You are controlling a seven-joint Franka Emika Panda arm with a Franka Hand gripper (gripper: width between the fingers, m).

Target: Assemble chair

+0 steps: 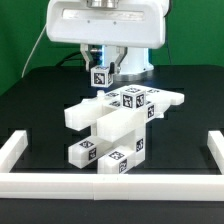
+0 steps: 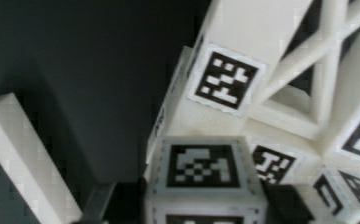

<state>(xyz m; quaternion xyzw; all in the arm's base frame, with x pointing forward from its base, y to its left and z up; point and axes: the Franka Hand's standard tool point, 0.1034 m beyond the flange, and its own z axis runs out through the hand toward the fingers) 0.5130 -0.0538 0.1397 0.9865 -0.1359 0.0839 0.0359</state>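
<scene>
Chair [image 1: 118, 125] parts sit mid-table on the black table [image 1: 40, 100], a mostly assembled chair of chunky white blocks w/ b&w square tags. We see a flat slab part [image 1: 145, 98] on top toward the exterior view's right, carrying several tags; long bars [image 1: 105, 150] slant down toward the front rail, tags on their ends. White border rails [image 1: 14, 152] frame the table at front and both sides. Gripper [image 1: 99, 72] hangs directly above the rear of the chair, under the arm's white housing [image 1: 106, 25]. We note a small tagged block [image 1: 99, 78] between the fingertips, held just above the slab's back edge; whether it touches the slab we can't tell. Fingers look closed onto that block from both sides, judged from exterior view. Wrist view is blurred: tagged block [image 2: 198, 163] fills lower centre w/ dark finger parts [image 2: 120, 200] flanking it, so we read the gripper as clamped on it. Beyond it, a tall white piece [image 2: 248, 60] w/ a tag, more tagged faces nearby, and one rail [image 2: 26, 160] slanting over the dark table. Which chair part the tall piece is, can't tell.
</scene>
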